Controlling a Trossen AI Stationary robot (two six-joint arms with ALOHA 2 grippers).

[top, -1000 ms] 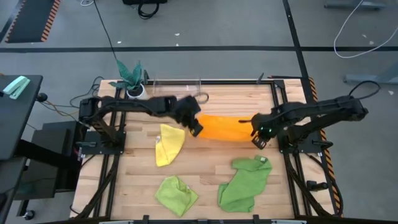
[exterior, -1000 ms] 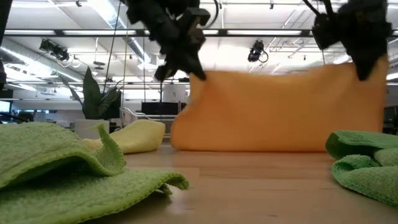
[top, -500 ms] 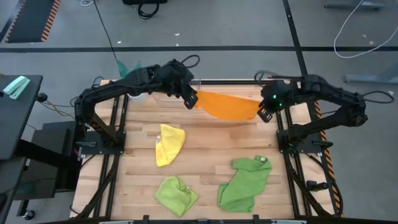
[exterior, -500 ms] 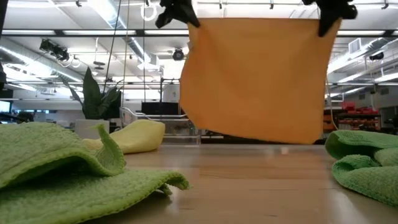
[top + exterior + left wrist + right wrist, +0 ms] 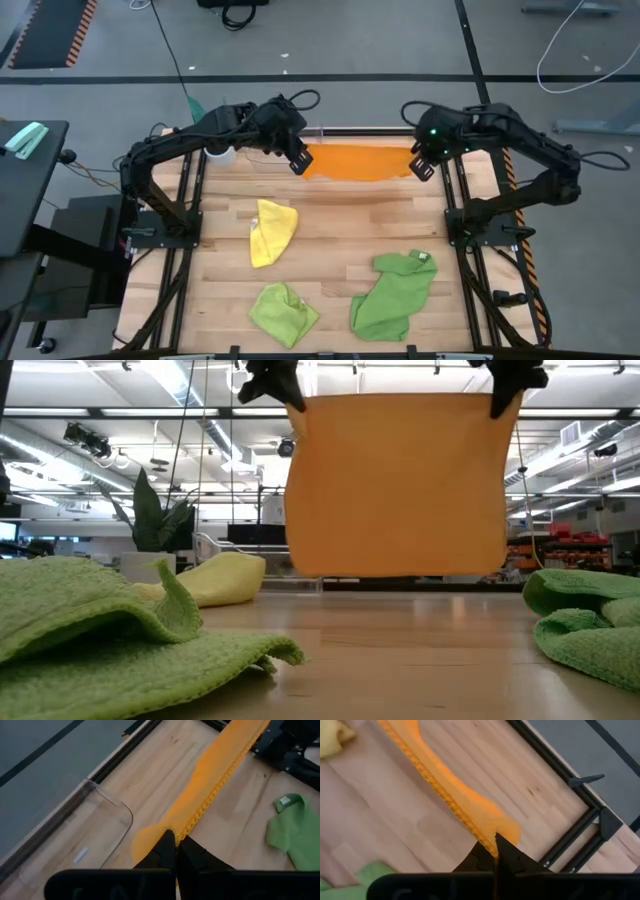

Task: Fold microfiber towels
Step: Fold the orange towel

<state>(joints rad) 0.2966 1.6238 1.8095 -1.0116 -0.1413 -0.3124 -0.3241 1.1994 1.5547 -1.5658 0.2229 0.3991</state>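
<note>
High view: orange towel (image 5: pixel 358 161) now stretched flatter and nearer the frame's upper edge than 0.5 s earlier. Left gripper (image 5: pixel 298 160) and right gripper (image 5: pixel 421 165) each pinch 1 top corner; towel hangs clear of the table (image 5: pixel 330 250).

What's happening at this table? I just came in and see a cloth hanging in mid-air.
Both arms hold the orange towel stretched between them above the far side of the table. The left gripper is shut on one top corner and the right gripper on the other, so the towel hangs flat, its bottom edge clear of the wood. The yellow towel, lime green towel and larger green towel lie crumpled on the table, not yet folded.
</note>
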